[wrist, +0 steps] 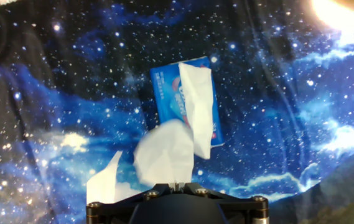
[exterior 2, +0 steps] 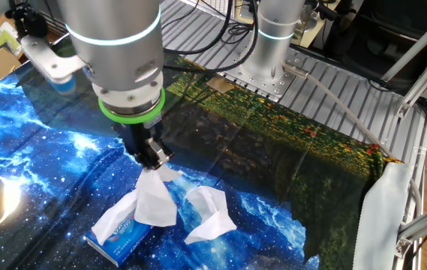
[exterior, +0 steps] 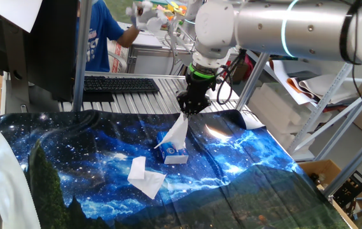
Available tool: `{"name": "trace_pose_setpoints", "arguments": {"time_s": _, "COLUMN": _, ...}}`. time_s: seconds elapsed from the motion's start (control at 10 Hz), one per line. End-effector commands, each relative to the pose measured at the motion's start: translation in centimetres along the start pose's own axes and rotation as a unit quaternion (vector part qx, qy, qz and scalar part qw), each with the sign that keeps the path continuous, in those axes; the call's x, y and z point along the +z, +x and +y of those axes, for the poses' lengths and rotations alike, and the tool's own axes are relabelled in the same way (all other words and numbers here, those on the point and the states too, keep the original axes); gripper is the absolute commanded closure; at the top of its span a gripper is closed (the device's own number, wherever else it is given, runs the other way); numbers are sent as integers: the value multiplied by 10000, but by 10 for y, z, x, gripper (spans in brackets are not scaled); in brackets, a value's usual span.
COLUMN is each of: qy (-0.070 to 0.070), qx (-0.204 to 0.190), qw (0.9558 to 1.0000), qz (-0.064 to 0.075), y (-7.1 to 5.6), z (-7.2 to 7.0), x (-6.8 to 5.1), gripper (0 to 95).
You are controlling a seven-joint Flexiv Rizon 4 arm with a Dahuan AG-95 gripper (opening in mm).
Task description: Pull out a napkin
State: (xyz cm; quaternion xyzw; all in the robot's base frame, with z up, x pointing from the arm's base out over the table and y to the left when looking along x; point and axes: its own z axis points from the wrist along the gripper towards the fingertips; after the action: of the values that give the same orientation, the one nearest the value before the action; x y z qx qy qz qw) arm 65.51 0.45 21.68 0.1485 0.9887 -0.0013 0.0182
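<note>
My gripper (exterior: 187,112) is shut on the top of the napkin (exterior: 179,129), a creased white tissue that hangs below the fingers above the small blue-and-white tissue box (exterior: 176,156). In the other fixed view the gripper (exterior 2: 155,163) holds the napkin (exterior 2: 155,201) just over the box (exterior 2: 127,239), and I cannot tell whether its lower edge is free of the box. In the hand view the napkin (wrist: 164,152) hangs from the gripper (wrist: 176,184). A smoother tissue (wrist: 198,106) sticks up from the box (wrist: 167,93).
A loose white tissue (exterior: 145,175) lies on the starry blue cloth (exterior: 72,165) beside the box, also in the other fixed view (exterior 2: 210,217). A keyboard (exterior: 120,84) and a person (exterior: 101,32) are behind the table. The robot base (exterior 2: 269,60) stands at the cloth's far side.
</note>
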Motion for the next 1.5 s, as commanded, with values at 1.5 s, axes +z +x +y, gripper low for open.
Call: {"name": "trace_pose_setpoints", "arguments": {"time_s": 1.5, "qy": 118, "qx": 101, "qw": 9999, "qz": 30, "y": 10, "z": 24, "x": -117, "gripper": 950}}
